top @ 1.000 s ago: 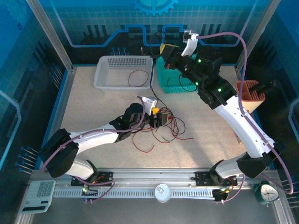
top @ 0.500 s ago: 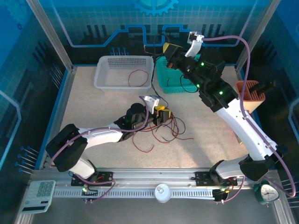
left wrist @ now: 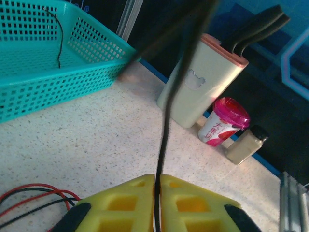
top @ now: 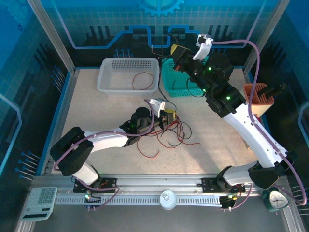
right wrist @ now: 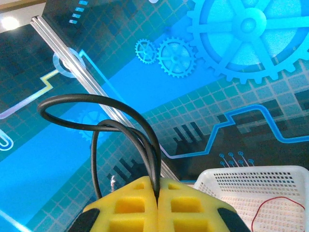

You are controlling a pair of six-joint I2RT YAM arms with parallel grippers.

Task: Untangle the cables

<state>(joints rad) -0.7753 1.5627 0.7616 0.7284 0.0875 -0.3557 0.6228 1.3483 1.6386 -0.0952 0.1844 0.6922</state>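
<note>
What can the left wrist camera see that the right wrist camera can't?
Left wrist, missing from the right wrist: a teal basket, a knife block, a pink cup, a small jar, and red and black cables lying on the table.
Right wrist, missing from the left wrist: a white basket with a red cable inside, and a blue wall with gears.
Both: a yellow claw, the left claw and the right claw, shut on a thin black cable.

White basket (top: 129, 60) beside teal basket (top: 177, 90) at far edge. Knife block (left wrist: 203, 82) right; pink cup (left wrist: 223, 122), small jar (left wrist: 246, 145), perhaps spice, beside it.
</note>
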